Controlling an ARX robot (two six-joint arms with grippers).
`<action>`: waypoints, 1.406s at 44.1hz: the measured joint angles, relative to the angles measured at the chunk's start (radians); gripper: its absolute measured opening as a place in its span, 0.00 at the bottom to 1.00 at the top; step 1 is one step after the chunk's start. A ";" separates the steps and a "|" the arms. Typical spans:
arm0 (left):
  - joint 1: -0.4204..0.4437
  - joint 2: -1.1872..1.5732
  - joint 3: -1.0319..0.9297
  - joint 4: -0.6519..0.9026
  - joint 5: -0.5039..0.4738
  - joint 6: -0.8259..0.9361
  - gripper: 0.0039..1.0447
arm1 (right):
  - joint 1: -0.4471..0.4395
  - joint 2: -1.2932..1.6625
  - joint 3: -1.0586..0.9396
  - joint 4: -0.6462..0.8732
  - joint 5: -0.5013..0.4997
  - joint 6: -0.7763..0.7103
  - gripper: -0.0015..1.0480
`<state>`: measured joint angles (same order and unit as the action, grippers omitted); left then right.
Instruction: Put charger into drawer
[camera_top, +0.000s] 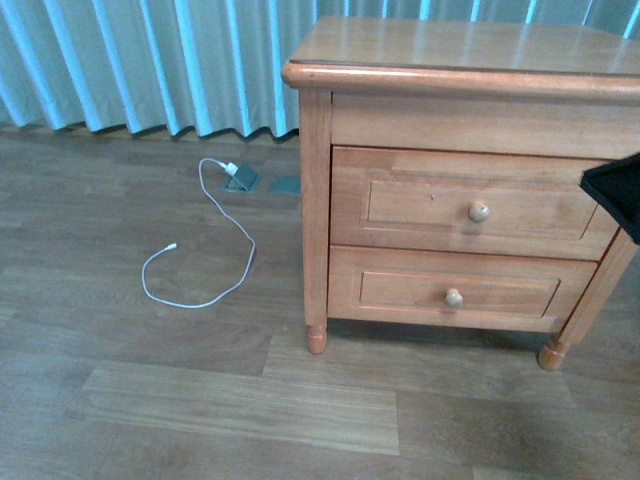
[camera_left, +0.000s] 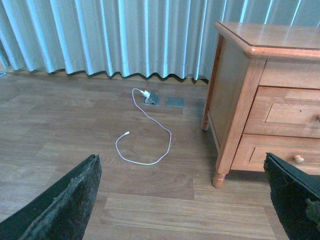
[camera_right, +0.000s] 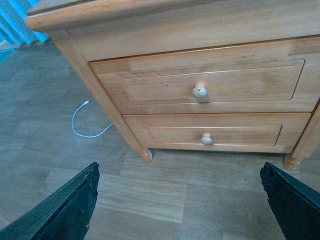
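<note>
Charger in sight, drawer (camera_top: 470, 205) shut.
Both pincers, left pincer (camera_left: 185, 200) and right pincer (camera_right: 180, 200), gape wide, empty; the charger's white cable (camera_top: 215, 250) lies left on the floor.

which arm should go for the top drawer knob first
Right, probably. The right gripper has open jaws and faces the round pale knob of the closed upper light-wood drawer. The left gripper faces the floor and the white cable instead.
</note>
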<state>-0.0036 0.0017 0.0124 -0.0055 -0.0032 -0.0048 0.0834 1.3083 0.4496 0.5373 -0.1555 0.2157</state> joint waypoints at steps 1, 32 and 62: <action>0.000 0.000 0.000 0.000 0.000 0.000 0.94 | -0.009 -0.055 -0.020 -0.027 -0.011 0.005 0.92; 0.000 0.000 0.000 0.000 0.000 0.000 0.94 | -0.344 -0.890 -0.258 -0.570 -0.240 -0.004 0.92; 0.000 0.000 0.000 0.000 0.000 0.000 0.94 | -0.087 -1.117 -0.444 -0.346 0.152 -0.212 0.02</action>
<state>-0.0036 0.0013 0.0124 -0.0055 -0.0036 -0.0048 -0.0040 0.1917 0.0051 0.1917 -0.0036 0.0036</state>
